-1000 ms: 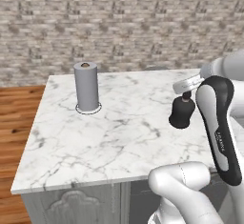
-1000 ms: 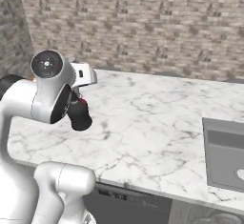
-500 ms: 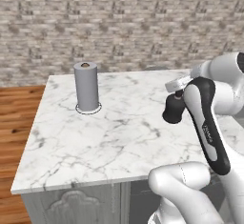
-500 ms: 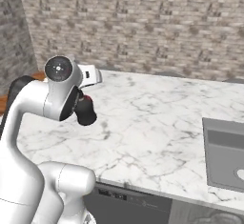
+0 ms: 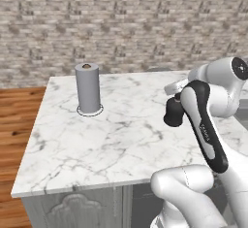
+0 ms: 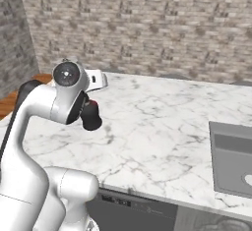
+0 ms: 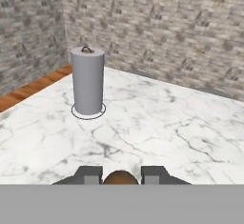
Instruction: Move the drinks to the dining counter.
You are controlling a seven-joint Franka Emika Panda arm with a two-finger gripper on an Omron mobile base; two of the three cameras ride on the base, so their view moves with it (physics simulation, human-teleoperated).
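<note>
Black squat bottle (image 5: 173,115) hangs clamped between the fingers (image 7: 121,175) above marble counter (image 5: 116,135).

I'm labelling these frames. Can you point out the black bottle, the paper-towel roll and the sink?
black bottle (image 6: 91,121): right base view, its rounded body.
paper-towel roll (image 5: 87,88): left base view, its side.
sink (image 6: 231,158): right base view, basin floor.

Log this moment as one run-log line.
claw: shut on black bottle | bottle: above dining counter | paper-towel roll: upright on counter
</note>
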